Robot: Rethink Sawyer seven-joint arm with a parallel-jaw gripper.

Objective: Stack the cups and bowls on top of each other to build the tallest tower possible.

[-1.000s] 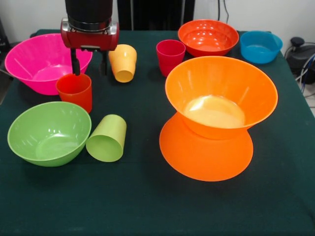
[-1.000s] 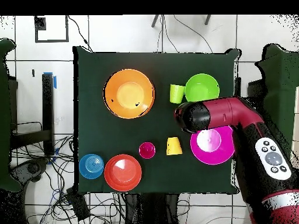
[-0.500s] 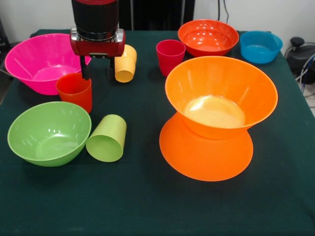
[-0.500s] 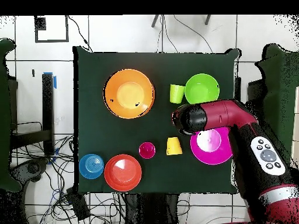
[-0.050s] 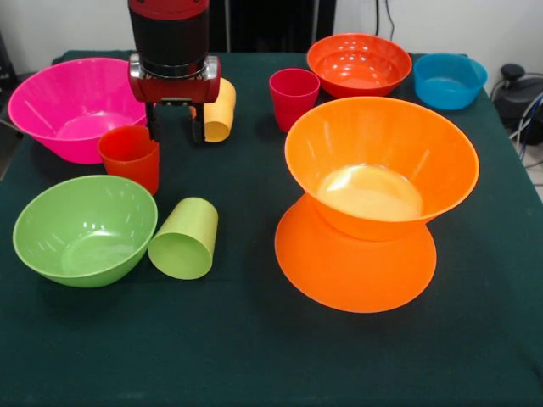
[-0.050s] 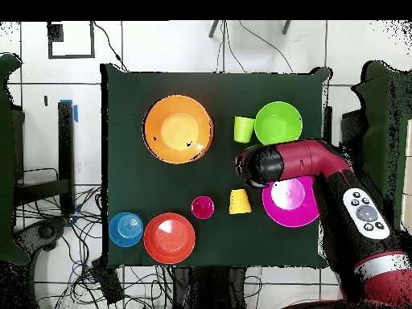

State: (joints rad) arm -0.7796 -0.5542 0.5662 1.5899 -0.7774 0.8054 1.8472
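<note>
Where the green table (image 5: 254,356) begins at the front view's left edge, the large pink bowl (image 5: 72,106) sits upright near the back, with the lime green bowl (image 5: 85,229) nearer the camera. Touching the pink bowl's front wall stands the red-orange cup (image 5: 129,157), upright and open end up. Just right of that cup hangs the gripper (image 5: 175,134), its two dark fingers (image 5: 153,129) spread apart and holding nothing; the left finger sits just beside the cup's rim, the right one in front of the yellow-orange cup (image 5: 219,110), which lies tipped on its side. Below, the lime green cup (image 5: 184,239) also lies on its side, mouth toward the camera, touching the green bowl. Further right the magenta-red cup (image 5: 293,97) stands upright, near the round red-orange bowl (image 5: 359,64). Right of centre rises the tower (image 5: 369,203): one orange bowl upside down, a second orange bowl upright on it. At the far right back sits the small blue bowl (image 5: 450,80). Overhead, the arm (image 6: 322,173) covers the red-orange cup.
</note>
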